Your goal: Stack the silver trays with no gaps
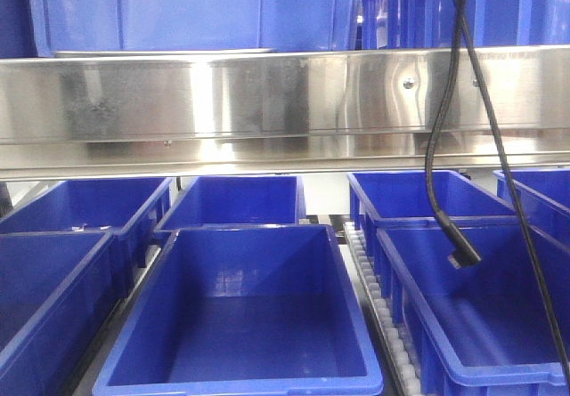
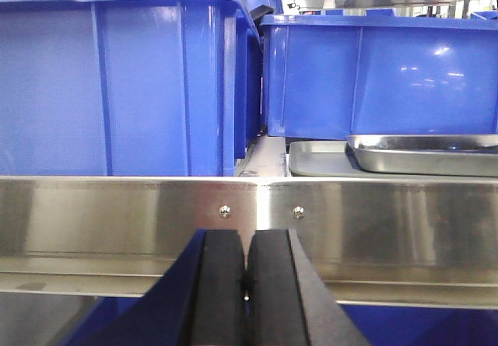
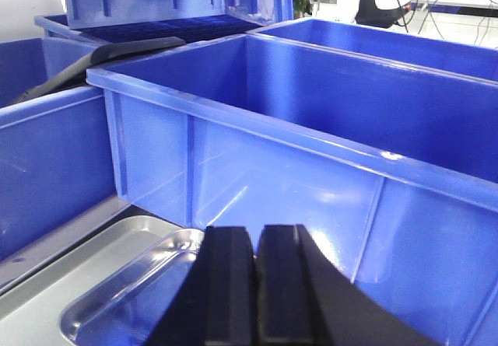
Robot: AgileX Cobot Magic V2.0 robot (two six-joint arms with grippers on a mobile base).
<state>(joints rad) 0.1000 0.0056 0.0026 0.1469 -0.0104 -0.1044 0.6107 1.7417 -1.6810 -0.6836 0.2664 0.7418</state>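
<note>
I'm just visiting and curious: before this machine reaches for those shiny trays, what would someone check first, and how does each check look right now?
1. Left end effector empty: ok, fingers shut on nothing.
2. Right end effector empty: ok, also shut, holding nothing.
3. Both need opening before any grasp: not ok yet.
4. Trays in sight: ok. A shiny silver tray sits on a flatter grey tray behind the steel rail; the right wrist view shows a silver tray just below.
5. Trays nested without gaps: cannot tell.
6. Room around trays: tight, blue bins stand close beside them.
</note>
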